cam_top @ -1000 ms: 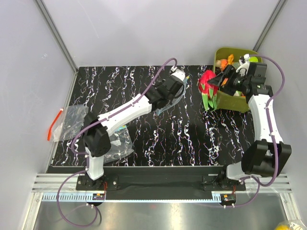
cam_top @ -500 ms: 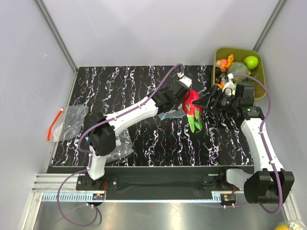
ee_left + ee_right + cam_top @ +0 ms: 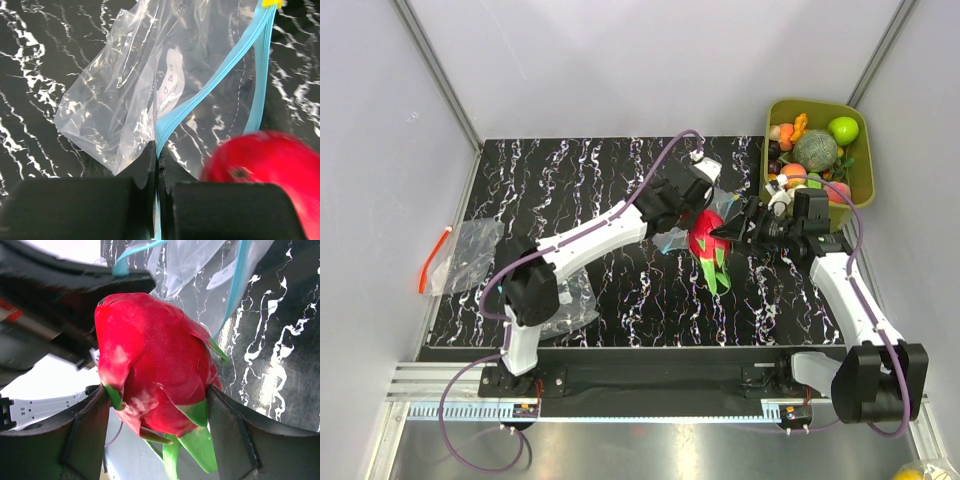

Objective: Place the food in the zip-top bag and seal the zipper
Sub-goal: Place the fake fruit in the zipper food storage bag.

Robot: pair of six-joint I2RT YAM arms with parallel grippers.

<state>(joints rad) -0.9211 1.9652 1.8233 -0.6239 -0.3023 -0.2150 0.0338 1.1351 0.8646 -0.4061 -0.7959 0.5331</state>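
Note:
My right gripper (image 3: pixel 725 232) (image 3: pixel 157 400) is shut on a piece of food, a red toy dragon fruit (image 3: pixel 708 242) (image 3: pixel 155 365) with green leaves, held at mid-table. Its red end is at the mouth of the zip-top bag (image 3: pixel 670 238) (image 3: pixel 125 100), a crinkly clear pouch lifted off the black marbled table. The blue-green zipper (image 3: pixel 220 80) (image 3: pixel 235 290) gapes open. My left gripper (image 3: pixel 695 198) (image 3: pixel 158 157) is shut on one lip of the zipper strip. The dragon fruit (image 3: pixel 260 165) shows beside my left fingers.
An olive-green tub (image 3: pixel 815 101) at the back right holds several more toy fruits and vegetables. A clear bag with an orange-red strip (image 3: pixel 465 250) lies at the left edge. Another crumpled clear bag (image 3: pixel 570 300) lies near the left arm's base.
My right arm carried the dragon fruit from beside the tub leftward and down to the bag's mouth. My left gripper shifted a little to the right, still holding the bag.

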